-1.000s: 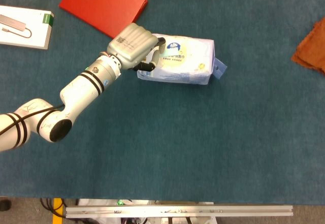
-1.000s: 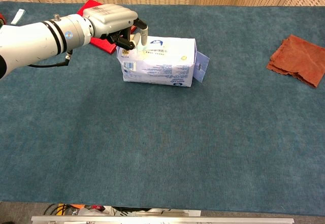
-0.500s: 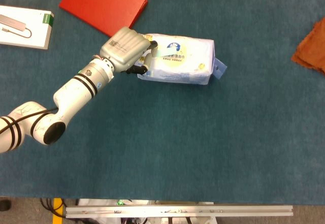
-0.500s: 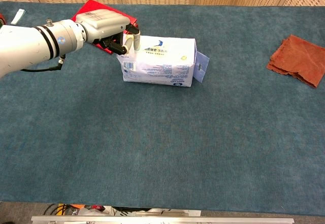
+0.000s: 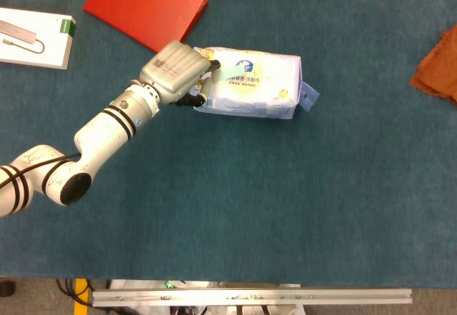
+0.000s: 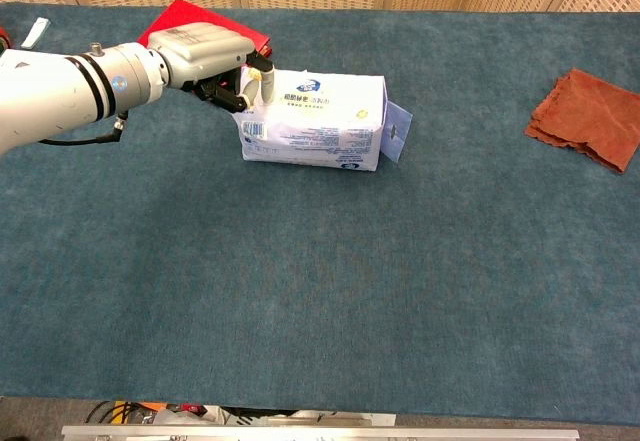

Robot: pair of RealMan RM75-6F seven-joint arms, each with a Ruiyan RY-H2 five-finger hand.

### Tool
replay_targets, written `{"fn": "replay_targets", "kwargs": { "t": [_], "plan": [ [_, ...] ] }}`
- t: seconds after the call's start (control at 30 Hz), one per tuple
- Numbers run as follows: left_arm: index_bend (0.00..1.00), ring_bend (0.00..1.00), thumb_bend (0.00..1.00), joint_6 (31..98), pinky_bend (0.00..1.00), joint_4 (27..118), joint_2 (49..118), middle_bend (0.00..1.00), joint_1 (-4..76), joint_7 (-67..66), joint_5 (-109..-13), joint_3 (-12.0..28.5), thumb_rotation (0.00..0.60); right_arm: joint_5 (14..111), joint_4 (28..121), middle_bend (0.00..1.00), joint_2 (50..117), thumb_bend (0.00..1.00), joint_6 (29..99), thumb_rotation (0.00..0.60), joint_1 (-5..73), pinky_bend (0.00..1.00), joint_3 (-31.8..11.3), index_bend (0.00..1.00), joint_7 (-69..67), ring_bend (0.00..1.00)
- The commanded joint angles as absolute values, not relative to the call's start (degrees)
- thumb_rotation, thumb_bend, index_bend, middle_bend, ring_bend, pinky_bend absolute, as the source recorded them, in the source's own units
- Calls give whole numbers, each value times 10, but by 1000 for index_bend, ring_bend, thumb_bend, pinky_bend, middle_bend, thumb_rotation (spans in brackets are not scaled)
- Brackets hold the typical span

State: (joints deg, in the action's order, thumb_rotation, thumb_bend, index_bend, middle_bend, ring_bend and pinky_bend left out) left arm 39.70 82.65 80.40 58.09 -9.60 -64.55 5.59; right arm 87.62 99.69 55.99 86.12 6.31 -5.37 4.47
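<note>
Left hand (image 5: 177, 73) sits at the left end of the wipes pack (image 5: 253, 84) in the head view, and it has pulled back from a second ago, when it lay over the pack's top; since the last half second it has barely shifted. From above, the silver back of the hand hides most of the fingers, so their spread cannot be told here. This view alone shows the white box (image 5: 34, 37) with its green edge at the far left, and the red folder (image 5: 144, 4), cut off by the picture's top edge, is just behind the hand.

Over to the chest view: left hand (image 6: 212, 53) again, fingers curled down against the pack's (image 6: 318, 121) left end, one pale fingertip (image 6: 267, 85) touching its top corner. Whether it truly grips the pack, I can't tell. The pack lies flat on the blue table (image 6: 320, 291), left of centre. An orange cloth (image 6: 588, 116) lies well apart at the right. No right hand appears anywhere.
</note>
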Motion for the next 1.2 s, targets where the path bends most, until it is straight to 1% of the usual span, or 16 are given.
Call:
{"fn": "replay_targets", "kwargs": {
  "t": [0.03, 0.1, 0.2, 0.23, 0.67, 1.2],
  "plan": [
    [391, 1000, 700, 397, 975, 826, 804, 1000, 581, -98, -643, 57, 401, 877, 997, 269, 560, 298, 862, 600, 62, 257, -53, 162, 45, 247],
    [391, 1000, 699, 398, 975, 828, 803, 1000, 580, -97, -642, 61, 421, 877, 997, 269, 559, 298, 862, 600, 62, 257, -53, 161, 44, 248],
    [392, 1000, 699, 398, 975, 833, 799, 1000, 579, -93, -639, 65, 488, 877, 997, 269, 559, 298, 864, 600, 61, 257, -53, 161, 44, 250],
    [392, 1000, 699, 398, 975, 833, 799, 1000, 579, -92, -639, 66, 495, 877, 997, 269, 559, 298, 865, 600, 60, 257, -53, 161, 43, 250],
    [393, 1000, 699, 388, 975, 820, 805, 1000, 577, -103, -630, 61, 499, 877, 998, 269, 557, 298, 868, 600, 57, 257, -52, 161, 44, 252],
    [393, 1000, 700, 392, 975, 830, 806, 1000, 580, -101, -628, 76, 502, 879, 997, 269, 557, 298, 871, 600, 54, 257, -52, 162, 42, 256]
  ]
}}
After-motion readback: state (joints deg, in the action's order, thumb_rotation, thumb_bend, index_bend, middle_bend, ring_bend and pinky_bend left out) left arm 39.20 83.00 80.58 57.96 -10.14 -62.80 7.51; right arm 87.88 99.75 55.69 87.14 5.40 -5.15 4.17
